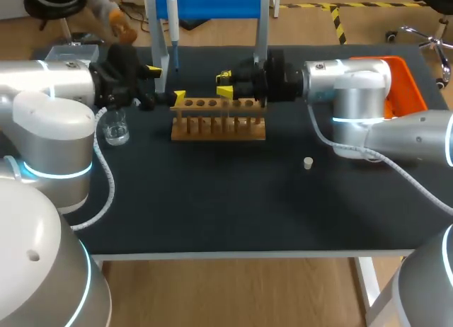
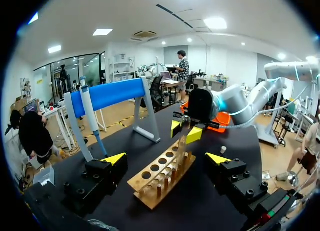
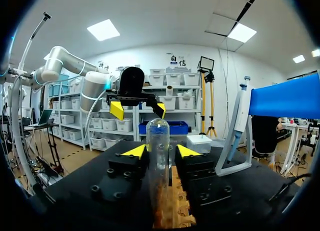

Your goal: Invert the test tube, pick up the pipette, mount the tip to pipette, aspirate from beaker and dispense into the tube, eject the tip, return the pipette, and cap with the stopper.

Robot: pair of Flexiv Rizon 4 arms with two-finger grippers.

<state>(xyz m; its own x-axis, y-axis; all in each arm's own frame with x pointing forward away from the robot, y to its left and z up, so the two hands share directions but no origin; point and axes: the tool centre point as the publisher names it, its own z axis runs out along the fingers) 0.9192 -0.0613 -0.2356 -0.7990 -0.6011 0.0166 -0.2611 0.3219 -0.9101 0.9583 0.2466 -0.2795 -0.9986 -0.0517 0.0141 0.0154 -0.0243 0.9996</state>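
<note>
A wooden tube rack (image 1: 219,122) stands mid-table. A clear test tube (image 3: 158,156), rounded end up, rises from the rack's right part, and my right gripper (image 1: 226,85) is closing on it, one yellow tip on either side. The left wrist view shows the same tube (image 2: 182,141) between that gripper's fingers. My left gripper (image 1: 166,84) hangs open at the rack's left end, fingers above and to the left of the rack (image 2: 160,176) without touching it. The pipette (image 1: 172,19) hangs on the blue stand (image 1: 212,3) behind. A glass beaker (image 1: 115,131) sits left of the rack, and a small white stopper (image 1: 308,163) lies to its right.
An orange tray (image 1: 409,86) sits at the back right behind my right arm. A clear plastic box (image 1: 71,54) is at the back left corner. The stand's legs (image 1: 262,37) rise just behind the rack. Bare black tabletop (image 1: 212,199) spreads in front of the rack.
</note>
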